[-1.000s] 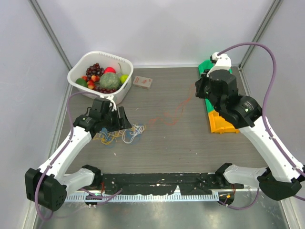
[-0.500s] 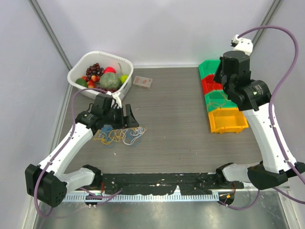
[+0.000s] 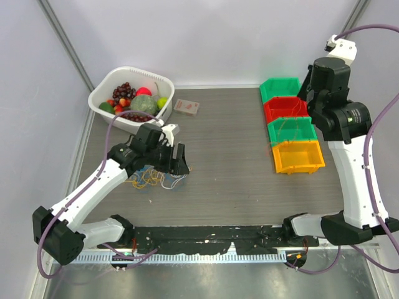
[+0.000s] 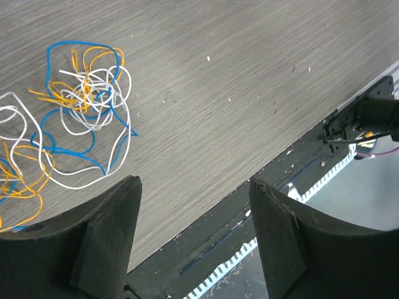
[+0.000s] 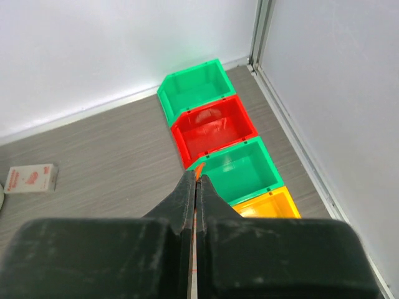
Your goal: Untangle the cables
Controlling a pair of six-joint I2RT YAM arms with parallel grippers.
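Top external view: my left pincer (image 3: 180, 161) hangs low over the left half of the table (image 3: 230, 174), jaws spread wide and gripping nothing. The tangle of cables (image 4: 89, 93), loops of blue, white and yellow cord, lies flat on the wood just beside it and partly under my forearm. In the left wrist view the knot sits off to one side of my two black fingers (image 4: 112, 224), and the gap between them looks down on bare tabletop.

My right pincer (image 5: 196, 180) is raised high above the row of bins along the table's right edge and clenched tight on the red-orange cable (image 5: 199, 168). A sliver of it shows where the fingertips meet. From above, fine orange strands appear to trail over the near green bin (image 3: 292, 131), though they are too thin to trace. The far green bin (image 5: 196, 87), the red bin (image 5: 215, 134) and the yellow bin (image 3: 298, 156) complete the row, all touching.

A white basket (image 3: 134, 70) of fruit stands in the far left corner, and a small box (image 3: 186, 107) lies flat near it.
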